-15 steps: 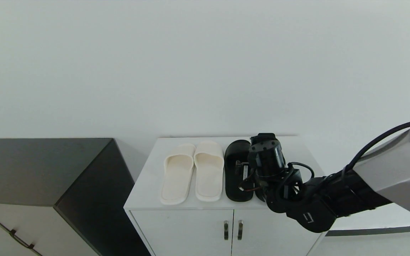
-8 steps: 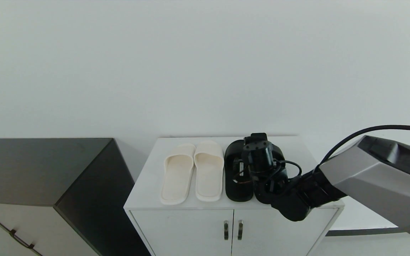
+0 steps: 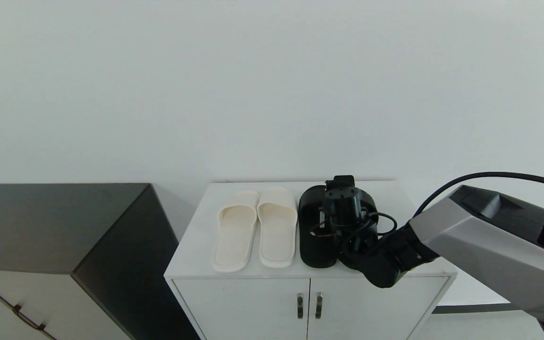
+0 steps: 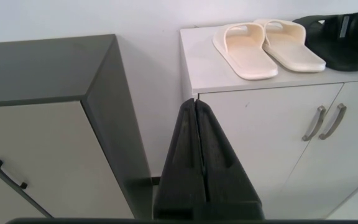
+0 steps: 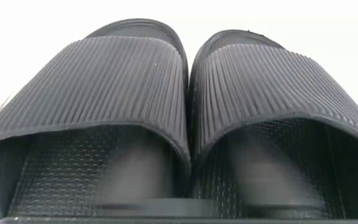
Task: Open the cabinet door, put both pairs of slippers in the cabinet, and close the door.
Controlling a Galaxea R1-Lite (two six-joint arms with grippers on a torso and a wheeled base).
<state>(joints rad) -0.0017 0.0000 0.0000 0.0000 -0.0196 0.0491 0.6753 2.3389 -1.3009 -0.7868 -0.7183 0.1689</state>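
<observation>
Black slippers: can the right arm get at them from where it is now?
Probably yes. The right arm hangs over the black slippers on the cabinet top, and its wrist view shows both strap openings straight ahead, nothing between.

Matt, finely ribbed black slippers [image 5: 123, 81]

A plain white wall [image 3: 272, 85] backs a dark-topped sideboard [image 3: 40, 222] with a pale front.

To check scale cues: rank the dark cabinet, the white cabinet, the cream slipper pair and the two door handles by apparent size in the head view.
1. dark cabinet, though the frame crops it
2. white cabinet, also cropped
3. cream slipper pair
4. door handles; the two look alike
</observation>
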